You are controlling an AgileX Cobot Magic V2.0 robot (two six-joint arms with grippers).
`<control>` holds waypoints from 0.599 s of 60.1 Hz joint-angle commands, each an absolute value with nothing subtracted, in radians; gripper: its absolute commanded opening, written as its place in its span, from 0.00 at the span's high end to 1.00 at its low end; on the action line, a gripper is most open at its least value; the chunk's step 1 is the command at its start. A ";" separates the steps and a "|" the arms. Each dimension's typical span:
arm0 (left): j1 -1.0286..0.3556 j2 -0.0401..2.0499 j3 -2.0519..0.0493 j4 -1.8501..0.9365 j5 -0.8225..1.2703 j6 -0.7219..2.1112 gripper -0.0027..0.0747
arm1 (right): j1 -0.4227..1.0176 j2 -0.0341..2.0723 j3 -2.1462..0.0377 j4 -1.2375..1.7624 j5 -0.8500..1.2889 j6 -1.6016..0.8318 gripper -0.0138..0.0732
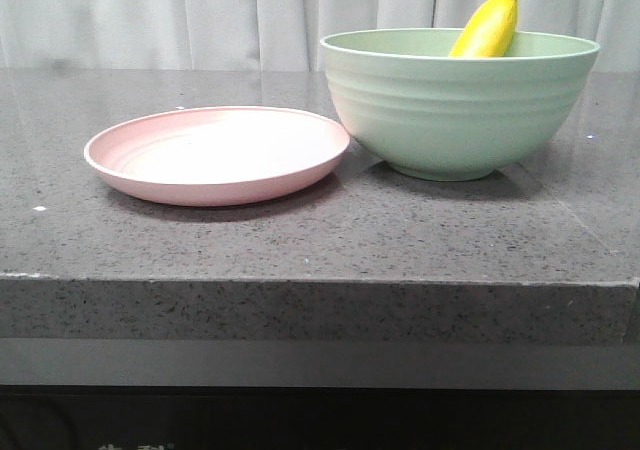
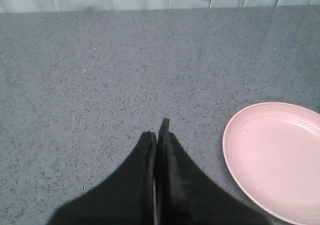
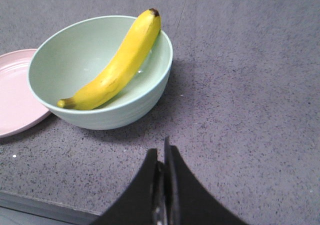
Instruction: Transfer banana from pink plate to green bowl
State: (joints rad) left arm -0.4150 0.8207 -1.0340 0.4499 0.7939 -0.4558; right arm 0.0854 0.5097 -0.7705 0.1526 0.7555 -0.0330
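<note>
The banana (image 1: 488, 27) leans inside the green bowl (image 1: 455, 105) with one end sticking up over the far rim; in the right wrist view the banana (image 3: 115, 65) lies across the bowl (image 3: 142, 102). The pink plate (image 1: 215, 155) sits bare to the bowl's left, touching it; it also shows in the left wrist view (image 2: 280, 157) and the right wrist view (image 3: 12, 97). My left gripper (image 2: 158, 130) is shut and empty over bare counter left of the plate. My right gripper (image 3: 162, 152) is shut and empty near the counter's front edge, apart from the bowl. Neither gripper shows in the front view.
The dark speckled stone counter (image 1: 300, 240) has its front edge close to the camera. A pale curtain (image 1: 160, 15) hangs behind the counter.
</note>
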 commanded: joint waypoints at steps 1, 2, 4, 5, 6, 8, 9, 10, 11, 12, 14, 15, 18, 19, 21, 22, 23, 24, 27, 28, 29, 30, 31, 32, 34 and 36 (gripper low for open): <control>-0.383 0.765 -0.949 0.431 0.632 -0.447 0.99 | 0.080 0.395 -0.684 0.160 0.618 -0.035 0.91; -0.378 0.754 -0.928 0.427 0.617 -0.447 0.99 | 0.080 0.378 -0.669 0.161 0.612 -0.035 0.91; -0.376 0.730 -0.877 0.414 0.583 -0.447 0.99 | 0.080 0.337 -0.632 0.163 0.598 -0.035 0.91; -0.375 0.712 -0.847 0.405 0.573 -0.447 0.99 | 0.080 0.321 -0.618 0.162 0.593 -0.035 0.91; -0.375 0.699 -0.828 0.401 0.559 -0.449 0.99 | 0.080 0.306 -0.604 0.162 0.588 -0.035 0.91; -0.375 0.665 -0.780 0.388 0.543 -0.449 0.99 | 0.080 0.268 -0.571 0.162 0.578 -0.035 0.91; -0.375 0.644 -0.752 0.383 0.538 -0.449 0.99 | 0.080 0.246 -0.553 0.162 0.575 -0.035 0.91; -0.375 0.630 -0.733 0.380 0.532 -0.449 0.99 | 0.080 0.232 -0.542 0.162 0.573 -0.035 0.91; -0.375 0.616 -0.715 0.378 0.529 -0.449 0.99 | 0.080 0.218 -0.526 0.162 0.572 -0.035 0.91; -0.375 0.601 -0.697 0.376 0.525 -0.449 0.99 | 0.080 0.197 -0.516 0.162 0.572 -0.035 0.91; -0.375 0.565 -0.654 0.373 0.518 -0.449 0.99 | 0.080 0.169 -0.491 0.162 0.572 -0.035 0.91; -0.375 0.543 -0.637 0.371 0.516 -0.449 0.99 | 0.080 0.156 -0.483 0.162 0.572 -0.035 0.91; -0.375 0.492 -0.584 0.369 0.511 -0.449 0.99 | 0.080 0.114 -0.455 0.162 0.572 -0.035 0.91; -0.375 0.478 -0.569 0.366 0.509 -0.449 0.99 | 0.080 0.098 -0.448 0.162 0.573 -0.035 0.91; -0.375 0.450 -0.537 0.359 0.507 -0.449 0.99 | 0.080 0.074 -0.433 0.162 0.576 -0.035 0.91; -0.375 0.429 -0.520 0.354 0.504 -0.449 0.99 | 0.080 0.065 -0.428 0.163 0.578 -0.035 0.91; -0.375 0.415 -0.509 0.352 0.502 -0.449 0.99 | 0.080 0.058 -0.422 0.163 0.579 -0.035 0.91; -0.375 0.400 -0.499 0.349 0.500 -0.449 0.99 | 0.080 0.050 -0.417 0.163 0.579 -0.035 0.91; -0.375 0.352 -0.467 0.346 0.488 -0.449 0.99 | 0.080 0.031 -0.408 0.163 0.583 -0.035 0.91; -0.375 0.333 -0.460 0.346 0.485 -0.449 0.99 | 0.080 0.026 -0.406 0.163 0.583 -0.035 0.91; -0.375 0.320 -0.450 0.346 0.482 -0.449 0.99 | 0.080 0.023 -0.405 0.163 0.580 -0.035 0.91; -0.375 0.302 -0.446 0.346 0.479 -0.449 0.99 | 0.080 0.021 -0.405 0.163 0.579 -0.035 0.91; -0.375 0.290 -0.439 0.346 0.477 -0.449 0.99 | 0.080 0.020 -0.405 0.163 0.579 -0.035 0.91; -0.375 0.274 -0.436 0.347 0.476 -0.449 0.99 | 0.080 0.020 -0.405 0.163 0.579 -0.035 0.91; -0.375 0.250 -0.432 0.349 0.476 -0.449 0.99 | 0.080 0.020 -0.405 0.163 0.580 -0.035 0.91; -0.375 0.229 -0.430 0.349 0.476 -0.449 0.99 | 0.080 0.020 -0.405 0.169 0.589 -0.035 0.91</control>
